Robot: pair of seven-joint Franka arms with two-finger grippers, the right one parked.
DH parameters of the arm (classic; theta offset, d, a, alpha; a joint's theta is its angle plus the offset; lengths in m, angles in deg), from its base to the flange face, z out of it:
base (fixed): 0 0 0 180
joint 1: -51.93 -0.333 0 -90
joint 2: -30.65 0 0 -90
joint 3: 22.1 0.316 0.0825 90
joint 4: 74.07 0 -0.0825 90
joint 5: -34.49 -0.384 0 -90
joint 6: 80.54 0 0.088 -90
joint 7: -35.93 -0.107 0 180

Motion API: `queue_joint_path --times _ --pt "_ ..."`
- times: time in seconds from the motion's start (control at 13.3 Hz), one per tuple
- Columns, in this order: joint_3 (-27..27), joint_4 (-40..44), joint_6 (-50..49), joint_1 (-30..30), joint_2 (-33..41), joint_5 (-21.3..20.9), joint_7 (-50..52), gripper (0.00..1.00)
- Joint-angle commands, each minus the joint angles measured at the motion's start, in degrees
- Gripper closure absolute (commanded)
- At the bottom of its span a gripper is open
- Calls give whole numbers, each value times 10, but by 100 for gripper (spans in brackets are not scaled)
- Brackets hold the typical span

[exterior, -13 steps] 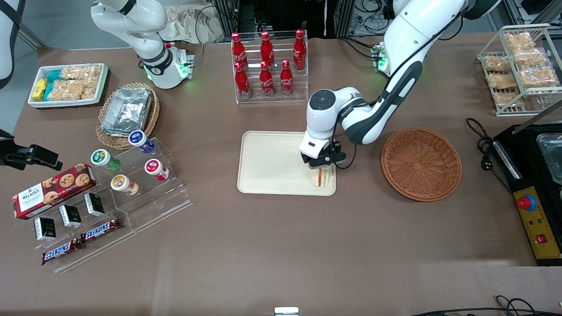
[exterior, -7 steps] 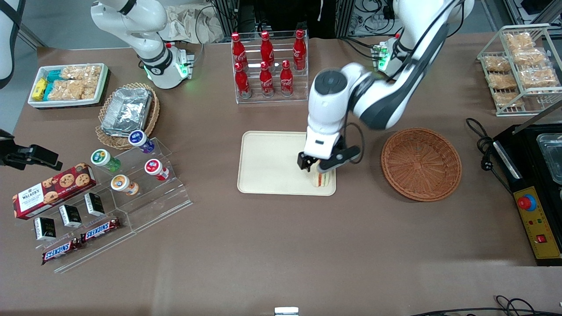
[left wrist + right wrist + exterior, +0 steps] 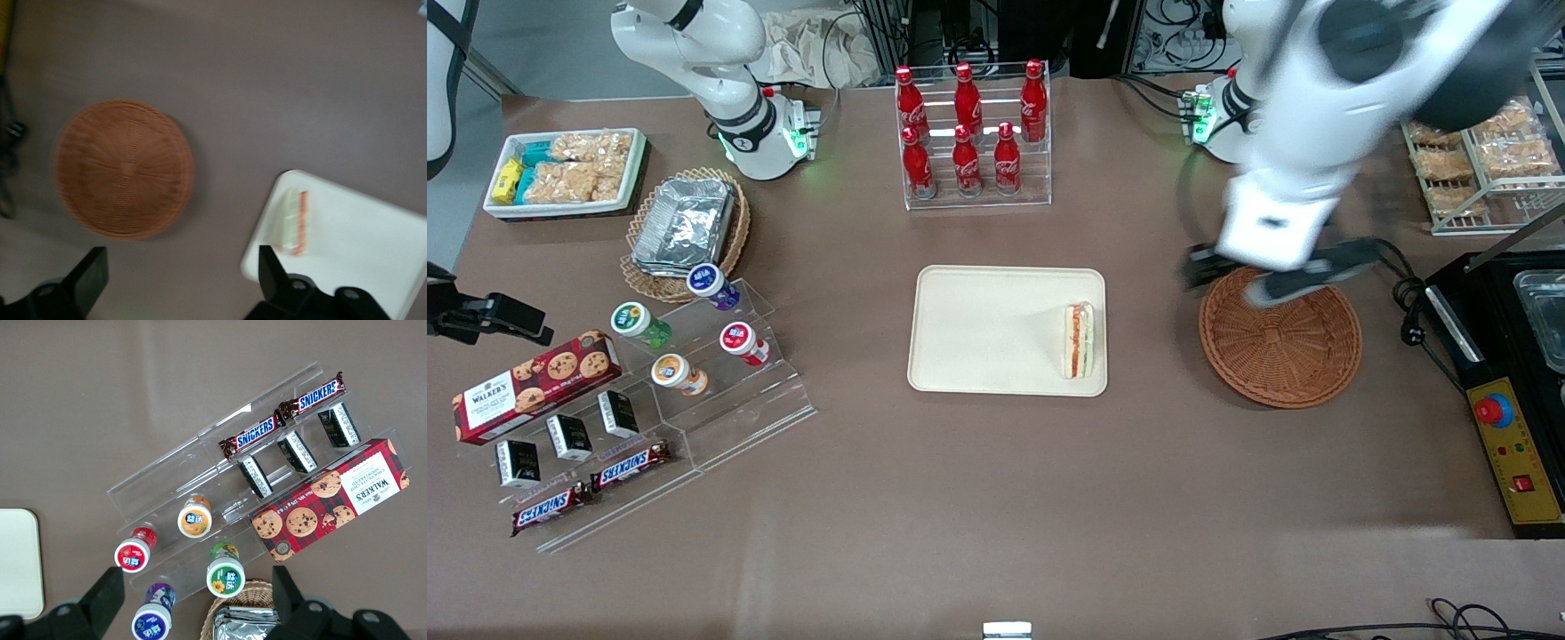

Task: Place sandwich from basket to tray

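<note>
Resting on the flat cream-beige rectangular tray point(image 3: 987, 329), at its edge nearest the round reddish-brown wicker basket point(image 3: 1280, 342), lies the triangular white-bread sandwich point(image 3: 1079, 340). Above that basket's rim hovers the gripper point(image 3: 1272, 274), fingers spread wide, holding nothing.

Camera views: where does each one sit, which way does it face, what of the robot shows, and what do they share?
Front view: high over the table, facing both arms; the blurred end effector hangs open above the basket, and the sandwich lies on the tray.
Left wrist view: looks down past the open end effector at the basket, tray and sandwich.
Right wrist view: looks down at the Snickers bars and cookie box.
Shared: front and left wrist views both show basket, tray, sandwich.
</note>
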Motion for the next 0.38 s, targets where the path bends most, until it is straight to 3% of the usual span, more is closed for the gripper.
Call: queue_joint_path --times 0.0,0.15,0.3 --pt "103 4 -51 18 32 29 -250 0" --pt "126 34 -58 16 24 65 -312 0" --pt "126 37 -58 17 16 59 -312 0"
